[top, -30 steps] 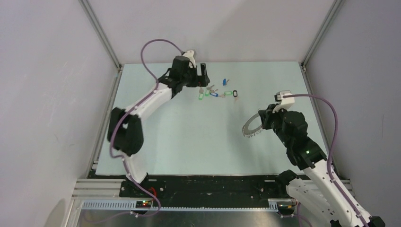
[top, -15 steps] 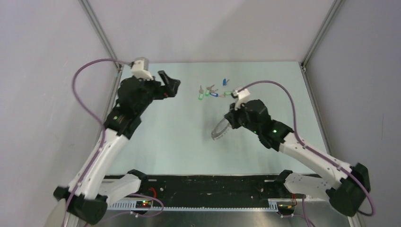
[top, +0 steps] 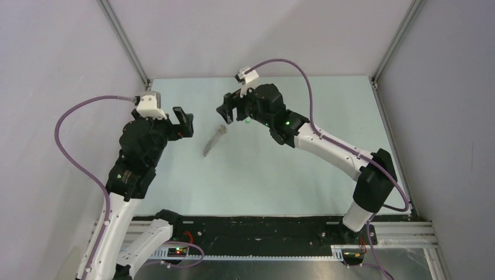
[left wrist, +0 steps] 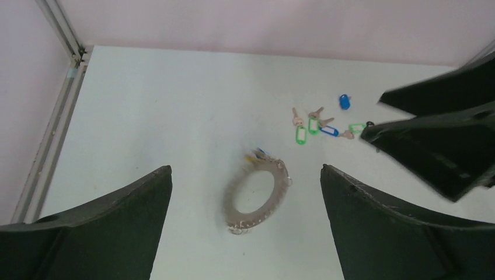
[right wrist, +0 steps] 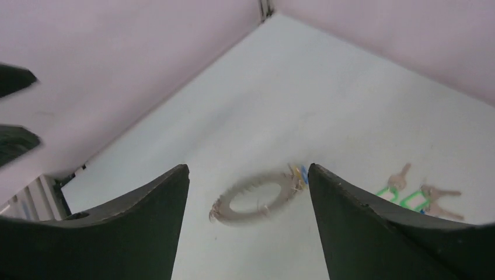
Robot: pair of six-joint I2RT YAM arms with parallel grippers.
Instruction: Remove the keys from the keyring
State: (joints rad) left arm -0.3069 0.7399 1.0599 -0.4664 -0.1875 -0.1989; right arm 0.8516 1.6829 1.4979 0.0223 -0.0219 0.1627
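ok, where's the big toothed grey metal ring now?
In the top view the large flat grey toothed metal ring is left of centre, between the left claw and the right claw, gripped by neither; it is blurred.

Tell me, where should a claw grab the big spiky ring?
Probably grip the keyring by its flat band, at the end away from the keys hanging there. Come from above, pinching through the wide hole. It looks blurred, maybe moving: wait.
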